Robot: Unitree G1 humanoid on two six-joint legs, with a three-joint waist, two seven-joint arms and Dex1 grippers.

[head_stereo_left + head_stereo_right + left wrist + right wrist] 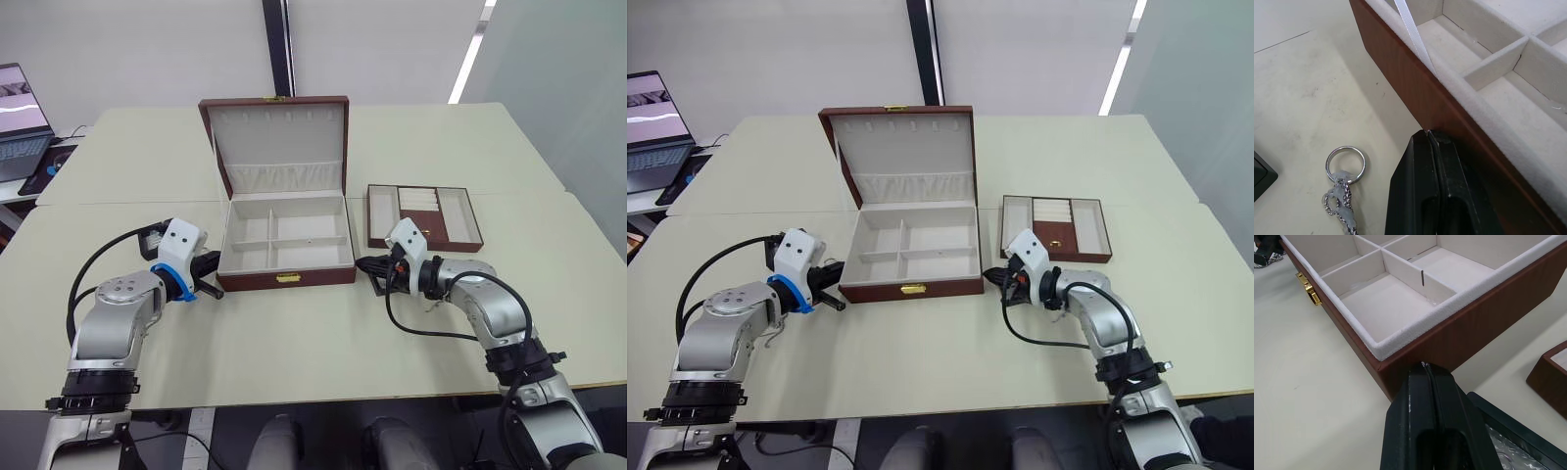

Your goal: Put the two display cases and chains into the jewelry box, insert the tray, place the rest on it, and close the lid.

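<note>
Nearest, both grippers rest on the tabletop (294,343), fingers pressed together and empty: left gripper (214,277) at the jewelry box's (284,257) 9 o'clock beside a chain (1342,196), right gripper (370,266) at 3 o'clock over a display case (1518,435). Likely bracing the box. At its 2 o'clock, the tray (423,216) waits; the lid (278,142) stands open for loading.

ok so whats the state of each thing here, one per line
reddish-brown wooden jewelry box: open, compartments empty
cream-lined lid: raised upright
brown-rimmed tray: out on table, right of box
silvery ringed chain: lying on table
black display case: on table
left claw: shut
right claw: shut
</note>
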